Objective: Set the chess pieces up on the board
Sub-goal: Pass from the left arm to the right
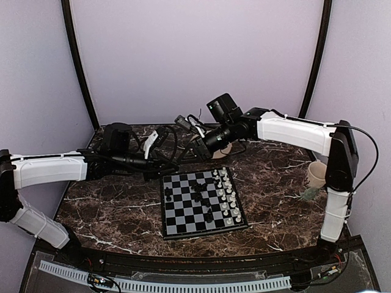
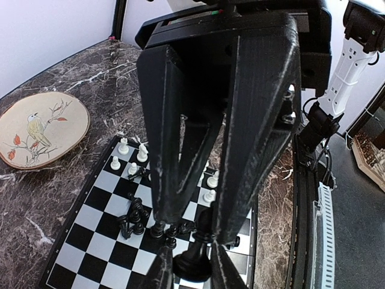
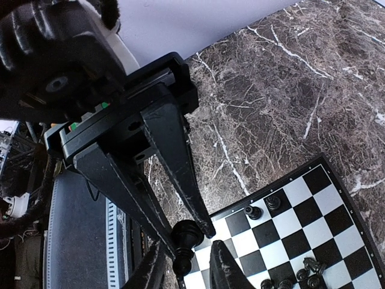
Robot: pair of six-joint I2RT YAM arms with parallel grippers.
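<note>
Mid-air handover, just off the far corner of the board (image 1: 183, 218). Holding the black piece (image 3: 186, 241) aloft in a narrow pinch with the left gripper (image 2: 191, 232). Bracketing its rounded head with the right gripper (image 3: 190, 238), though can't tell whether those fingers actually bite.

Best to squeeze squarely below the ball top, keep it upright, and let go on the left only once the right is firm. No twisting.

Glossy turned plastic, ball head, flared foot: tiny and slippery against matte ribbed fingers. Flat shiny checks inside a thin black border. White chess pieces (image 1: 227, 195) standing along the right side, black ones (image 1: 198, 189) tumbled mid-board, some lying down. Dark veined marble table (image 1: 110, 207) all around.
</note>
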